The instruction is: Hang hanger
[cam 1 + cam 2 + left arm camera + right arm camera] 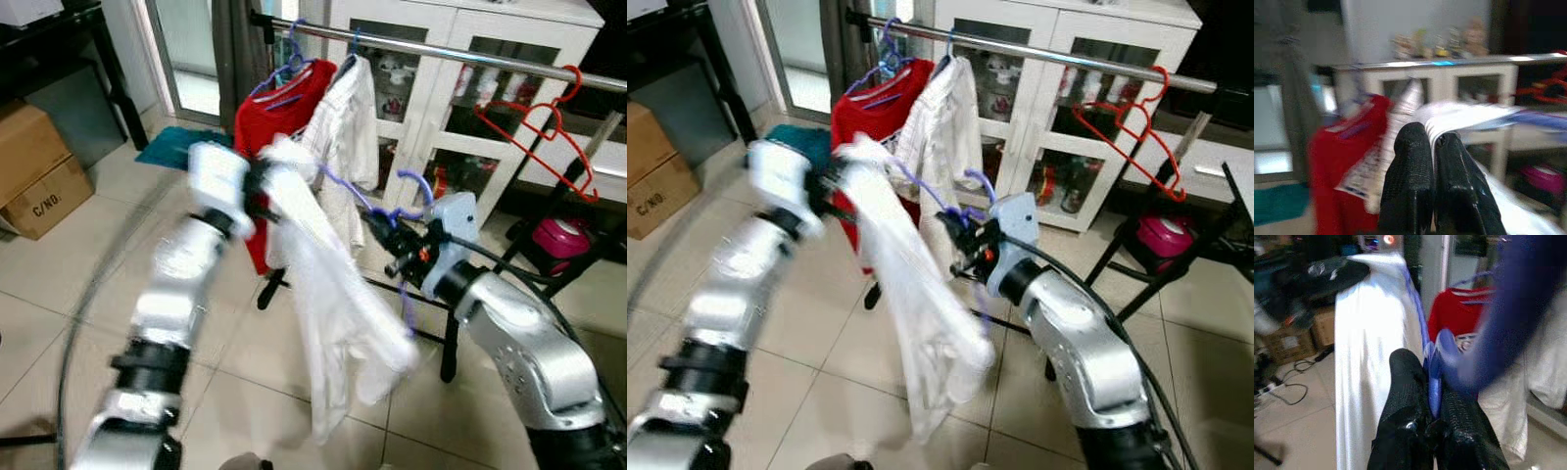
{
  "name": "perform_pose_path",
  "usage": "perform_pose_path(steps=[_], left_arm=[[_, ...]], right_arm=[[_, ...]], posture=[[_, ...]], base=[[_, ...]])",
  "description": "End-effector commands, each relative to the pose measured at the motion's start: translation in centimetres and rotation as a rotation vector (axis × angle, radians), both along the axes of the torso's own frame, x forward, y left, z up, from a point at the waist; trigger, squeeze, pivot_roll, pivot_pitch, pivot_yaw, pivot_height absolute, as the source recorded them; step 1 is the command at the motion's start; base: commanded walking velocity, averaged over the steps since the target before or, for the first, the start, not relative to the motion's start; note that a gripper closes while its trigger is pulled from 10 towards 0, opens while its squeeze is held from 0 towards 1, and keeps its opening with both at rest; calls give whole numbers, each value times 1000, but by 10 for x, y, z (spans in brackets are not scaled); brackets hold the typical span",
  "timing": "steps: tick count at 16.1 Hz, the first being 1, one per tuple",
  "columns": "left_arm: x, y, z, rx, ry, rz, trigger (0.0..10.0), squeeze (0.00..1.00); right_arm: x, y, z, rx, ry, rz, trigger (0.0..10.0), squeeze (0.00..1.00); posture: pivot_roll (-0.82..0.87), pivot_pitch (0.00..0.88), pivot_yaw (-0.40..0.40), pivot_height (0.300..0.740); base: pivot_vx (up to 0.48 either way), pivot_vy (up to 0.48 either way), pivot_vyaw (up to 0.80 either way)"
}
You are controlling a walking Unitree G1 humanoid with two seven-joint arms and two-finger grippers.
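Hanger: a purple hanger (364,201) carrying a white shirt (338,313), held below the clothes rail (470,56).
Right tool (384,235): clamped on the hanger near its hook.
Left tool (263,191): pinching the shirt's shoulder.
Risk: I judge the shirt could slip off, or the hook snag the red shirt (284,108), because the load hangs tilted.

Glossy metal rail (460,54), white cloth garment (333,313), cardboard box (39,171).

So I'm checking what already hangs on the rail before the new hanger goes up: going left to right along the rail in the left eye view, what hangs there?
Red shirt on a purple hanger → white garment → bare stretch of rail → empty red hanger.
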State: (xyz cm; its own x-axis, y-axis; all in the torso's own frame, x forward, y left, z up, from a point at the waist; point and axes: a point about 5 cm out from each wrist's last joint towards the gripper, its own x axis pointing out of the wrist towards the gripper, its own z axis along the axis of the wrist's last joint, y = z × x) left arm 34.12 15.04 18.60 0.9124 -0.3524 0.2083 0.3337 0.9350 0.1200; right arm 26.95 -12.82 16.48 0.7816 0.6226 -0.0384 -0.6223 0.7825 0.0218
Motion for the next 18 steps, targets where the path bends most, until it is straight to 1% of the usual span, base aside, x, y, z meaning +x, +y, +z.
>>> perform_pose_path(steps=[1, 2, 4, 5, 6, 8, 9, 10, 11, 12, 13, 14, 15, 16, 17, 18], left_arm=[[4, 34, 21, -54, -82, 160, 0, 0], [4, 36, 20, -36, -76, 165, 0, 0], [4, 38, 16, -25, -56, 189, 0, 0], [5, 35, 13, -7, -41, 178, 0, 0], [5, 30, 11, 19, -36, 145, 0, 0], [0, 5, 4, 78, -22, -23, 0, 0], [-2, -6, 2, 100, -23, -75, 0, 0], [-3, -19, 1, 123, -31, -123, 0, 0], [-4, -25, 1, 138, -36, -143, 0, 0], [-5, -35, 1, 161, -45, -183, 0, 0], [-5, -43, 1, 176, -57, -203, 0, 0], [-3, -45, 4, 175, -70, -192, 0, 0], [-1, -44, 6, 167, -75, -175, 0, 0], [6, -34, 10, 159, -86, -94, 0, 0], [10, -26, 14, 154, -94, -46, 0, 0], [11, -24, 15, 156, -96, -44, 0, 0]], right_arm=[[-4, -15, -12, -47, 58, -29, 0, 0], [-6, -15, -11, -37, 55, 0, 0, 0], [-9, -14, -7, -17, 44, 46, 0, 0], [-12, -12, -6, -11, 39, 78, 0, 0], [-12, -12, -6, -20, 35, 77, 0, 0], [-4, -12, -5, -18, 45, -10, 0, 0], [1, -12, -6, -23, 64, -64, 0, 0], [5, -12, -9, -38, 96, -121, 0, 0], [7, -11, -11, -48, 112, -143, 0, 0], [8, -10, -14, -77, 129, -159, 0, 0], [8, -8, -18, -143, 129, -151, 0, 0], [5, -5, -23, -213, 124, -122, 0, 0], [4, -3, -25, -235, 125, -102, 0, 0], [-1, 1, -29, -281, 131, -51, 0, 0], [-6, 4, -33, -323, 144, -17, 0, 0], [-7, 5, -36, -345, 151, -2, 0, 0]], posture=[[-113, 0, -9, 740], [-113, 0, -9, 740], [-114, 0, -5, 740], [-115, 0, -4, 740], [-115, 0, -3, 740], [-116, 0, -1, 740], [-116, 0, -2, 740], [-116, 0, -3, 740], [-116, 0, -3, 740], [-117, 0, -3, 740], [-118, 0, -3, 740], [-120, 0, -2, 740], [-120, 0, -2, 740], [-122, 0, -1, 740], [-121, 0, -2, 740], [-121, 0, -2, 740]], base=[[0, 0, 0], [0, 0, 0], [0, 0, 0], [0, 0, 0], [0, 0, 0], [0, 0, 0], [0, 0, 0], [0, 0, 0], [0, 0, 0], [0, 0, 0], [0, 0, 0], [0, 0, 0], [0, 0, 0], [0, 0, 0], [0, 0, 0], [0, 0, 0]])
